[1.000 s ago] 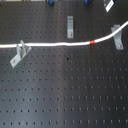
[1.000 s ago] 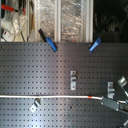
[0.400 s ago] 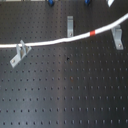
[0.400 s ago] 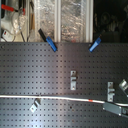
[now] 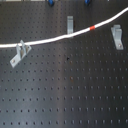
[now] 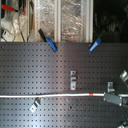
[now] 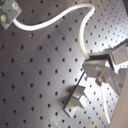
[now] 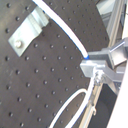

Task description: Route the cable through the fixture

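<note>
The cable [image 5: 50, 39] is a thin white cord crossing the black perforated board from the first exterior view's left edge to its upper right corner, with a red band [image 5: 92, 26]. It passes over the left fixture [image 5: 19, 52], runs along the foot of the middle fixture [image 5: 70, 24] and clears the right fixture [image 5: 117, 36]. In the second exterior view the gripper [image 6: 106, 95] is at the right edge, shut on the cable [image 6: 50, 94] just past the red band [image 6: 91, 94]. Both wrist views show the fingers [image 7: 102, 64] clamped on the cable [image 7: 82, 35] [image 8: 62, 27].
Two blue-handled clamps [image 6: 51, 45] [image 6: 95, 45] sit at the board's far edge in the second exterior view, with clutter and plastic bins [image 6: 45, 15] behind. Small metal brackets [image 6: 74, 80] [image 6: 35, 105] [image 6: 123, 76] stand bolted to the board.
The cable's right part and its red band have swung toward the top of the first exterior view, closer to the middle fixture. The left part has stayed on the left fixture.
</note>
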